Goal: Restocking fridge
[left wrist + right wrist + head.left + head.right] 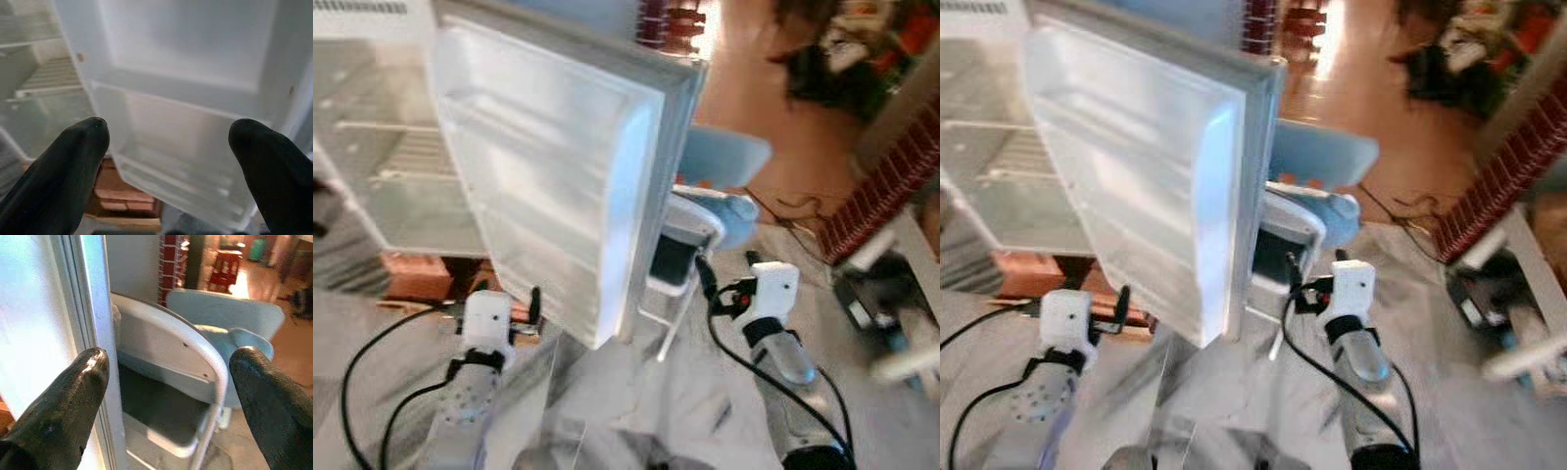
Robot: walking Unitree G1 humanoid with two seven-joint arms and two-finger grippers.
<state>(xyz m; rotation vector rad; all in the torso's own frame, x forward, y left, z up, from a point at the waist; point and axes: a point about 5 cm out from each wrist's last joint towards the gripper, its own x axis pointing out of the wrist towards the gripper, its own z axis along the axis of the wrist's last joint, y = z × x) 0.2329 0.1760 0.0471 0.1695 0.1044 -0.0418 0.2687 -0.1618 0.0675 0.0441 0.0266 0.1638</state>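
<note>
You have the fridge [372, 147] door [548, 186] open at upper left, shelves look bare, and both the left gripper [168, 142] and right gripper [168, 369] gape empty, so stocking is still ahead.

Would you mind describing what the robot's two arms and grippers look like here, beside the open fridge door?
Both arms are silver tubes ending in a boxy white wrist block. Loose black cables loop along each. The left gripper and right gripper each have two long black fingers with rounded, slightly glossy tips. The right wrist shows a small red detail near its cable, and the left forearm has a dotted, perforated patch.
</note>
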